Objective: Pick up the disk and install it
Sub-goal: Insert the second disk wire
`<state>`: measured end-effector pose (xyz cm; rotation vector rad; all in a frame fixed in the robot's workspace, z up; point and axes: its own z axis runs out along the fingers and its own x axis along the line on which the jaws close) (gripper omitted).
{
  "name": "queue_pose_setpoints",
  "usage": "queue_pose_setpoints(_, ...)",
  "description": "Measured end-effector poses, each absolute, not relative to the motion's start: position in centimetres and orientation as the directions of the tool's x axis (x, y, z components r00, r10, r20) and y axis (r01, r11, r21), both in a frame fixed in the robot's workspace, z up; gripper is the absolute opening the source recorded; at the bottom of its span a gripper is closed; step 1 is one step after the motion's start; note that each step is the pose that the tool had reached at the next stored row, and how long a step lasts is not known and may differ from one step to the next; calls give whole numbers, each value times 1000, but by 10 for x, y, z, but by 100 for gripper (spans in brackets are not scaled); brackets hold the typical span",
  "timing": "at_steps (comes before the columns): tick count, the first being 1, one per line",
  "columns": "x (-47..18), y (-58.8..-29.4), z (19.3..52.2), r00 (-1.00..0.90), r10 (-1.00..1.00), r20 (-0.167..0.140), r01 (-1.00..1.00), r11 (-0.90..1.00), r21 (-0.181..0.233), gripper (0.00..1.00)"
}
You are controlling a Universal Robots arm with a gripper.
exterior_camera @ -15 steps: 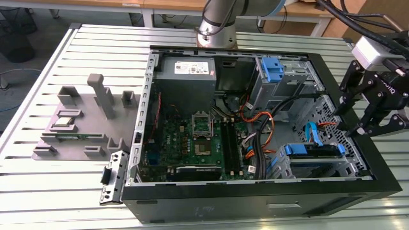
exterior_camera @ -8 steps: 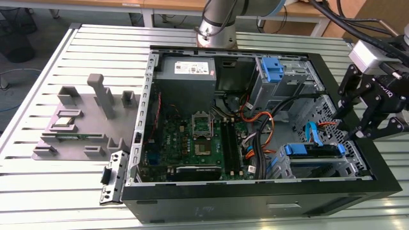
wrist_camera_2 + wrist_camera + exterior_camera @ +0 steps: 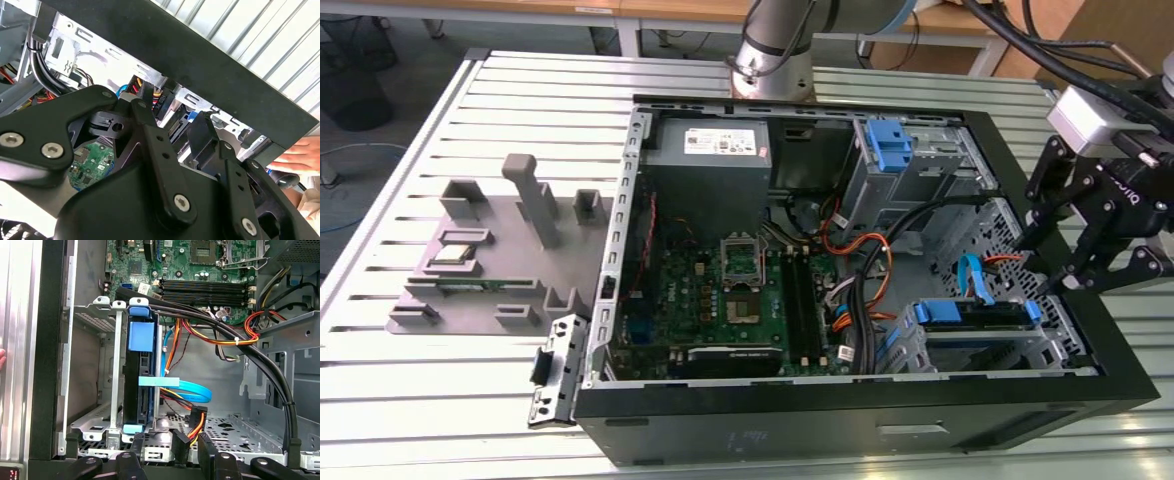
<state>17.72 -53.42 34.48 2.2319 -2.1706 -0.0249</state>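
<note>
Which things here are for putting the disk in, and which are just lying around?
For the job:
disk, sitting in the computer case
gripper, open, holding nothing

Just there:
grey power-supply box
bare blue bracket
grey holder on the table
a person's hand

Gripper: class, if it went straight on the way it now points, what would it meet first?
Likely the black connector with orange and yellow wires, beside the disk; depth is unclear.

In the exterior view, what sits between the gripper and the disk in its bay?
In the exterior view, the case's black side wall and the grey drive cage's edge lie between the gripper and the disk, which already sits in its bay.
</note>
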Motion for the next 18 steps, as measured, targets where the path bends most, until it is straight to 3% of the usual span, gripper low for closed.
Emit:
queue_pose_setpoints(6, 177, -534, 345, 28, -1000, 8, -999, -28, 31, 53)
queue_pose_setpoints(7, 177, -534, 345, 28, -1000, 8, -999, -28, 31, 46)
queue_pose_setpoints(17, 177, -534, 345, 28, -1000, 8, -999, -28, 31, 44)
queue_pose_setpoints(18, 177, -534, 345, 28, -1000, 8, -999, -28, 31, 38)
